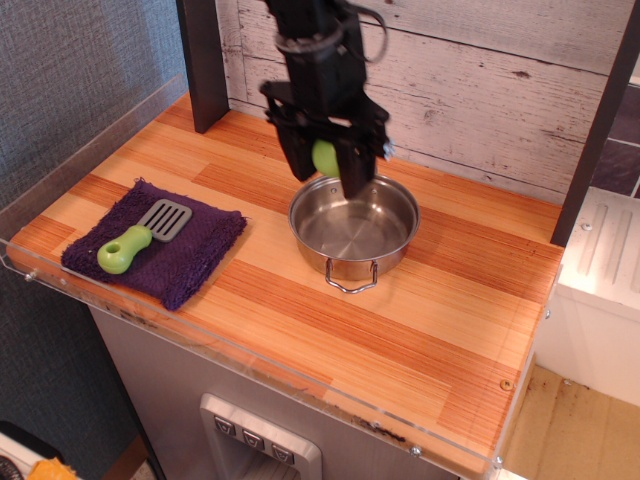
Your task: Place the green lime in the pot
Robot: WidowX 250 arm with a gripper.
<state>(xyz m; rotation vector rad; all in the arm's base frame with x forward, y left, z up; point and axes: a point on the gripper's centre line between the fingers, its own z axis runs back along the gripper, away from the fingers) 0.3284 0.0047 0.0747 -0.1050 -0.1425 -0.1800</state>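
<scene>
The green lime is held between the black fingers of my gripper, which is shut on it. The gripper hangs in the air over the back left rim of the pot, a shallow shiny steel pot with two wire loop handles near the middle of the wooden counter. The pot is empty. The lime is partly hidden by the fingers.
A purple cloth lies at the left front with a grey slotted spatula with a lime-green handle on it. A clear plastic rim runs along the counter's left and front edges. A dark post stands at the back left.
</scene>
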